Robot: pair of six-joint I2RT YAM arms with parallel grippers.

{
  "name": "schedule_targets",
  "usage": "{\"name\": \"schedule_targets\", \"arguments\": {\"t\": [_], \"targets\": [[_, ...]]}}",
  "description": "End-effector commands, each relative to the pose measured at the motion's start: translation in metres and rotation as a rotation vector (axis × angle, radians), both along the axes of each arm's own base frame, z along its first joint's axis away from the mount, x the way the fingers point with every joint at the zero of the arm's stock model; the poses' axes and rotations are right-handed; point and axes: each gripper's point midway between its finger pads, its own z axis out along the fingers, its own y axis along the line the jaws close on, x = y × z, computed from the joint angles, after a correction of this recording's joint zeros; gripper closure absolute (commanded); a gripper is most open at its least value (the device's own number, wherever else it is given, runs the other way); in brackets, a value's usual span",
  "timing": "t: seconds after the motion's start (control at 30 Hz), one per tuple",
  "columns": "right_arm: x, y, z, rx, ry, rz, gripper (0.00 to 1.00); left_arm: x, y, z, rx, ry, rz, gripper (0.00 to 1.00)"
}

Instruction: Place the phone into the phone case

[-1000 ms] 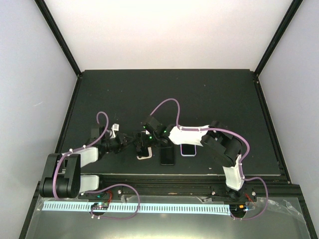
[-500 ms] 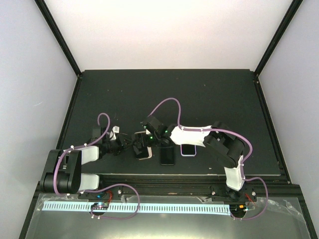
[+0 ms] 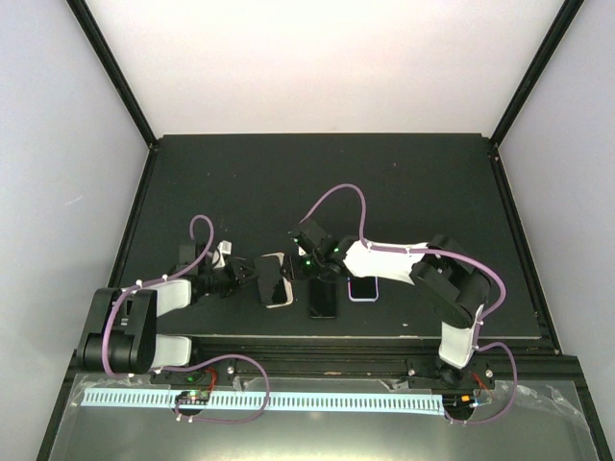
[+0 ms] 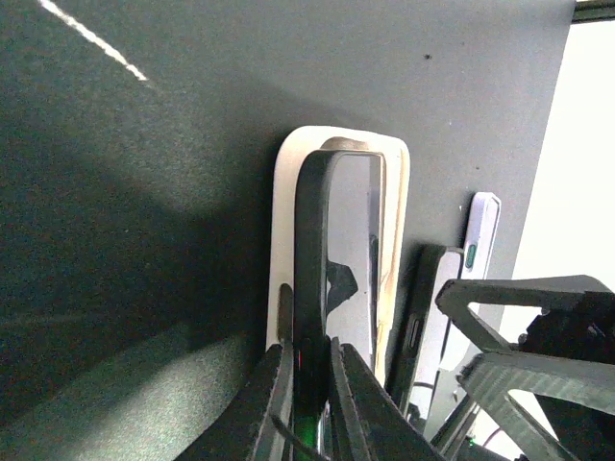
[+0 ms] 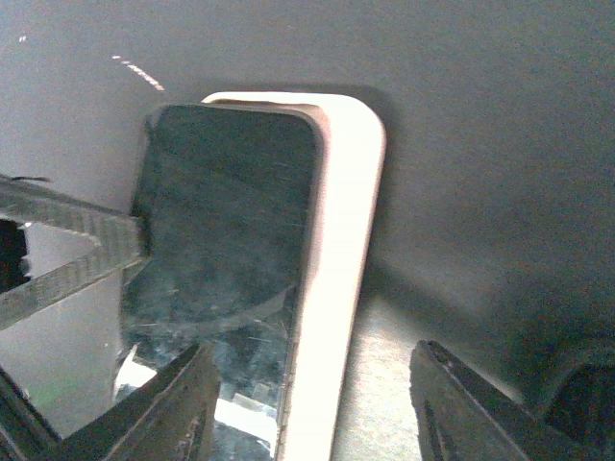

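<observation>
Gripping phone (image 4: 309, 240) tilted over white phone case (image 4: 282, 221), left hand (image 4: 309, 353) clamped, right hand (image 5: 312, 357) open, empty

The phone (image 5: 221, 211) is black, the case (image 5: 344, 221) cream, the table (image 3: 384, 182) charcoal

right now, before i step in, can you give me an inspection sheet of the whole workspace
Surface: dark matte tabletop, a white streak and small specks seen.
Job's things: phone tilted up on its long edge, lower edge inside the cream case, not lying flat in it.
Clutter: black phone and pale-edged phone lying flat to the right of the case.
Hands: left hand shut on the phone's edge; right hand open, holding nothing, near the case's end.
Cables: purple cables loop above both arms; none lies across the phones.
Surroundings: pale walls with black frame posts; white slotted strip and wiring along the front.
</observation>
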Motion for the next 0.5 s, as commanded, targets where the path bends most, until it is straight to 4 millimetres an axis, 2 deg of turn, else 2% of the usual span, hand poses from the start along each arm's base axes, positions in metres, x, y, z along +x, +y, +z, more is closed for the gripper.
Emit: {"name": "schedule_targets", "arguments": {"t": [0.0, 0.27, 0.47], "targets": [[0.001, -0.007, -0.010, -0.033, -0.002, -0.001, 0.47, 0.012, -0.003, 0.007, 0.033, -0.054, -0.025, 0.90], [0.000, -0.003, -0.030, -0.038, 0.036, -0.002, 0.59, 0.017, -0.006, 0.011, 0.070, -0.071, -0.037, 0.91], [-0.003, 0.004, -0.029, 0.009, 0.054, 0.008, 0.60, 0.018, -0.011, 0.003, 0.129, -0.062, -0.046, 0.92]]}}
